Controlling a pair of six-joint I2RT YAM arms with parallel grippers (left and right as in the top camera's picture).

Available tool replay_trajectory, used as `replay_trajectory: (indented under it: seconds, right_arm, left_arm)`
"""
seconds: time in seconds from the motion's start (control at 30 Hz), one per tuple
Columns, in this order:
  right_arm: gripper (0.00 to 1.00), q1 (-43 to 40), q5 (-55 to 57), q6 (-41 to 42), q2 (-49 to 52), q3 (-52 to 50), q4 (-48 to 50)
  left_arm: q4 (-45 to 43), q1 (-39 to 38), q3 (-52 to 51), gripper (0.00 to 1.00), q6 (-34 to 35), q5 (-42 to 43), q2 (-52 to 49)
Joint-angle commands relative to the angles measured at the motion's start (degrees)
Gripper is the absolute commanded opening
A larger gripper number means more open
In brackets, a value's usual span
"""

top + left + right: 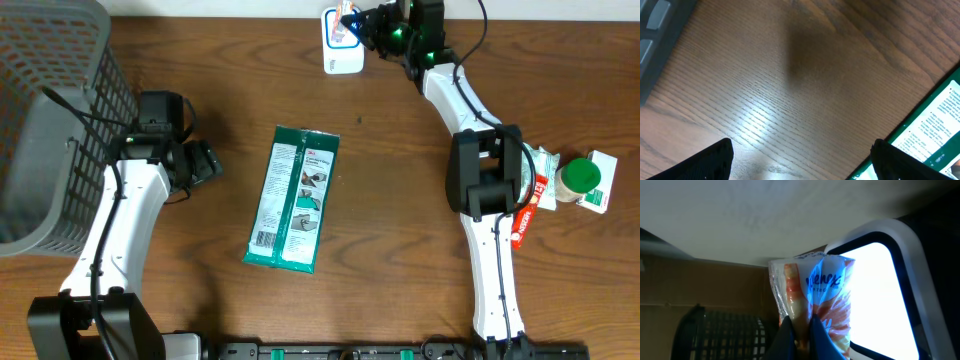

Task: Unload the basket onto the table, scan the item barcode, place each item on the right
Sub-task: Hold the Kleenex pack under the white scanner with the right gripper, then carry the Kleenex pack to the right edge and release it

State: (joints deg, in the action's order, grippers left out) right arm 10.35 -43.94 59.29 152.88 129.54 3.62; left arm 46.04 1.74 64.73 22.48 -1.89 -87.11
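The item, a small clear-wrapped tissue pack [815, 292] printed in orange and blue, is pinched at its lower edge by my right gripper [800, 330], which is shut on it. It is held up right against the bright window of the white scanner [880, 295]. From overhead, the pack [347, 22] and right gripper [365, 27] sit over the scanner [340, 55] at the table's far edge. I cannot see a barcode. My left gripper [205, 165] hangs open over bare wood with nothing between its fingers [710, 162].
A green flat package [293, 198] lies mid-table, its edge by the left gripper's right finger [935, 130]. A grey mesh basket [50, 120] stands at far left. A green-lidded bottle [577, 180], red tube [527, 208] and white-green box [605, 185] lie at right.
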Motion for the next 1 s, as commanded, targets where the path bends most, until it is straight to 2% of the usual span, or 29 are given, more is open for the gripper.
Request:
replay_trajectory:
  seconds: [0.0, 0.2, 0.37, 0.43, 0.5, 0.6, 0.77, 0.83, 0.97]
  right_arm:
    - [0.01, 0.0, 0.2, 0.7, -0.1, 0.7, -1.3]
    - [0.01, -0.5, -1.8, 0.6, -1.0, 1.0, -3.0]
    - [0.01, -1.3, -6.5, -0.2, -7.7, 1.1, -4.0]
    - [0.01, -1.6, -9.0, -1.1, -11.2, 1.1, -7.1]
    - [0.01, -2.0, -10.3, -5.6, -14.9, 1.1, -13.0]
    - [0.01, -2.7, -7.3, -16.9, -21.1, 1.1, -28.9]
    - [0.01, -3.0, 12.3, -36.3, -31.1, 1.1, -55.5]
    - [0.01, -2.8, 19.3, -40.8, -34.1, 1.1, -63.1]
    - [0.01, -2.8, 29.2, -44.9, -37.8, 1.1, -76.2]
  left_arm:
    - [0.0, 0.2, 0.3, 0.89, -0.2, -0.9, 0.2]
    - [0.0, 0.2, 0.3, 0.89, -0.1, -0.9, 0.2]
    - [0.0, 0.2, 0.3, 0.89, -0.1, -0.9, 0.2]
    - [0.0, 0.2, 0.3, 0.89, -0.2, -0.9, 0.2]
    - [0.0, 0.2, 0.3, 0.89, -0.1, -0.9, 0.2]
    - [0.0, 0.2, 0.3, 0.89, -0.1, -0.9, 0.2]
    - [0.0, 0.2, 0.3, 0.89, -0.1, -0.9, 0.2]
    - [0.0, 0.2, 0.3, 0.89, -0.1, -0.9, 0.2]
    - [0.0, 0.2, 0.3, 0.89, -0.1, -0.9, 0.2]
